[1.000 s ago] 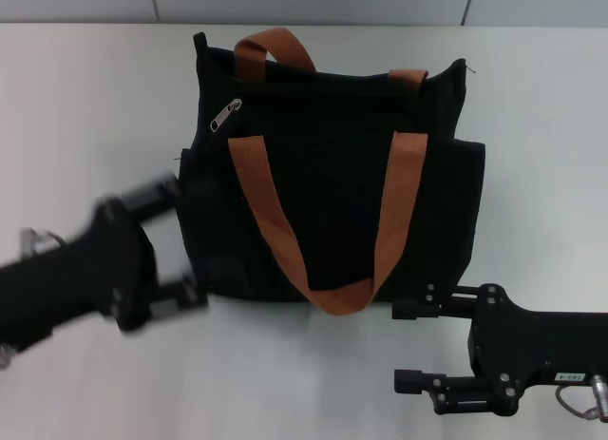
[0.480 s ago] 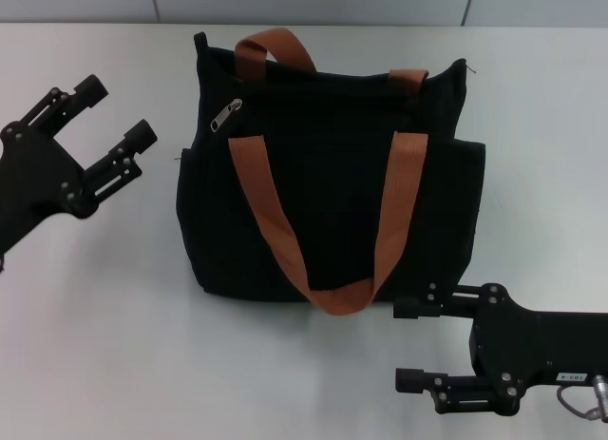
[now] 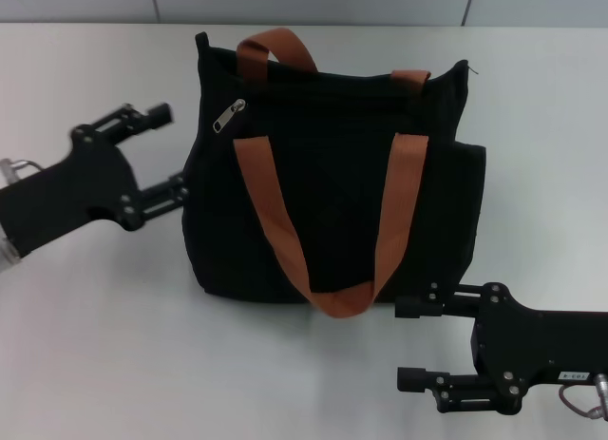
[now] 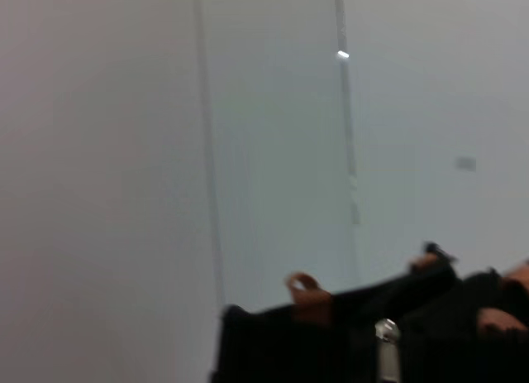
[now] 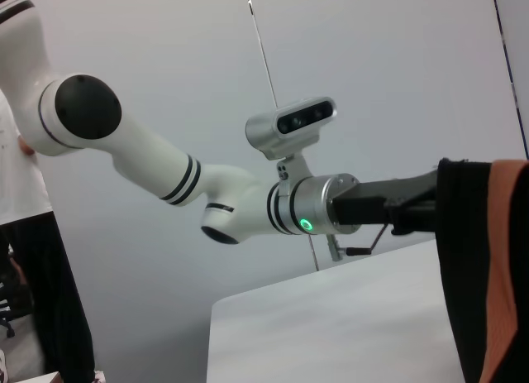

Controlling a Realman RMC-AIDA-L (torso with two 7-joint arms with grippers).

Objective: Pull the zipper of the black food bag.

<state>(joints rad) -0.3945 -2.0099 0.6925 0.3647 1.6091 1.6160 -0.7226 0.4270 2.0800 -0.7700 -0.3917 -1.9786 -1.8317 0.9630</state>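
Note:
The black food bag [image 3: 332, 183] stands upright on the white table, its two orange-brown handles draped over it. The silver zipper pull [image 3: 226, 115] sits near the bag's top left corner; it also shows in the left wrist view [image 4: 385, 358]. My left gripper [image 3: 169, 147] is open at the bag's left edge, one finger near the top corner, the other lower against the side. My right gripper [image 3: 407, 343] is open and empty on the table below the bag's lower right corner. The right wrist view shows the bag's edge [image 5: 471, 275] and my left arm [image 5: 207, 193].
The white table [image 3: 95, 345] extends left and in front of the bag. A grey wall with panel seams stands behind the table. A person stands at the far edge of the right wrist view [image 5: 33, 259].
My left gripper swung from beside the bag's lower left corner out to the left, then came back in to the bag's upper left edge. The bag shifted slightly. The right arm stayed put.

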